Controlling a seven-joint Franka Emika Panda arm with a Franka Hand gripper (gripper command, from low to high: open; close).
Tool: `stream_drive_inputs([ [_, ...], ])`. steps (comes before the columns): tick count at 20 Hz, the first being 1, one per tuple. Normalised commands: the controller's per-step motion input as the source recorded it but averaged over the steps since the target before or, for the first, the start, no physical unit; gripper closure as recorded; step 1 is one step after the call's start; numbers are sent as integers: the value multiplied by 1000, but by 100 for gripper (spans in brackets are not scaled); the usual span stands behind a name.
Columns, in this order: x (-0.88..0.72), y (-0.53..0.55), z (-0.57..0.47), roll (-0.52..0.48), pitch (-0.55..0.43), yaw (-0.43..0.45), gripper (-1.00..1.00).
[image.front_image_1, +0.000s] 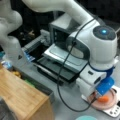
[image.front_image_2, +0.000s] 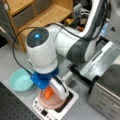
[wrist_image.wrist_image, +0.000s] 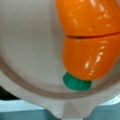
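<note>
The orange plastic carrot with a green stub (wrist_image.wrist_image: 87, 47) lies in the shallow pink round bowl (image.front_image_2: 50, 103), which sits on a white kitchen scale (image.front_image_2: 71, 100). The gripper (image.front_image_2: 51, 91) hangs right over the carrot, close enough to touch; whether its jaws are closed on it I cannot tell. A teal bowl (image.front_image_2: 20, 80) stands near the scale, towards a front view's left.

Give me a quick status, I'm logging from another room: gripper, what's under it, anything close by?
Gripper low over pink bowl on scale. Orange toy carrot in bowl. Teal bowl beside.

Gripper (image.front_image_2: 51, 90) fingertips hidden behind its own body in both front views, carrot (wrist_image.wrist_image: 87, 42) cut off at wrist view's top and right, mostly hidden by the gripper in a front view (image.front_image_1: 103, 98), bowl (image.front_image_1: 86, 118) cut by bottom edge.
</note>
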Motion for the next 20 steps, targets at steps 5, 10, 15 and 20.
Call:
stream_drive_inputs([
  [5, -85, -207, 146, -135, -7, 111, -100],
  [10, -8, -293, 172, -87, 2, 212, -100],
  [15, 30, -183, 64, -36, 26, 178, -100],
  [20, 161, -250, 78, 27, 33, 145, -100],
])
